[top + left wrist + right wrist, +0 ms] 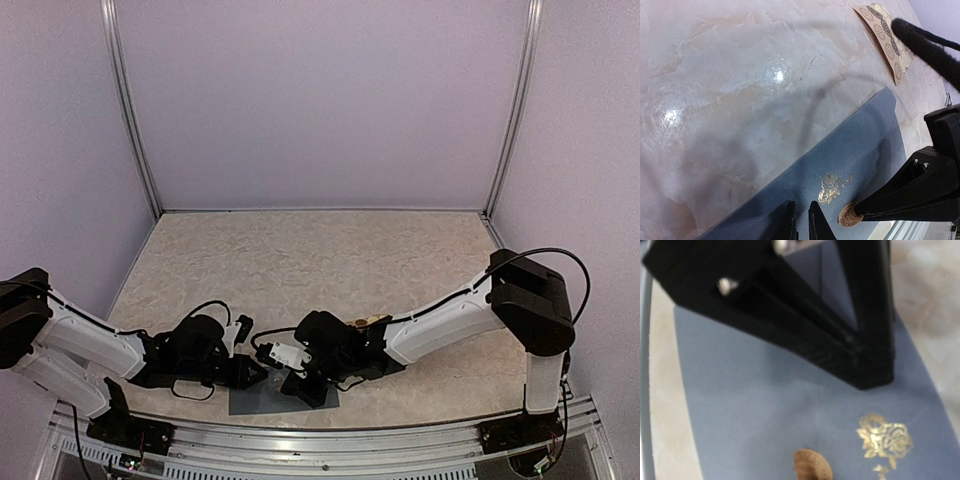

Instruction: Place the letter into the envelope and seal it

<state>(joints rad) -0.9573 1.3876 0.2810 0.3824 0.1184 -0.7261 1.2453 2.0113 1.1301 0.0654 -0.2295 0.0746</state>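
One slate-blue envelope (850,145) with a gold rose (830,187) lies flat at the bench (740,100) near edge. The right pincer (861,212), closed, touches a round sticker (849,218) on it. The left pincer (800,209) is nearly closed above it.

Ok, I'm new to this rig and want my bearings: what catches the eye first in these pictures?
The slate-blue envelope lies at the near edge of the table, with a gold rose emblem and a round gold sticker on its face. The left fingers and right fingers, both closed, crowd over it beside that sticker. A tan sticker sheet lies farther back.
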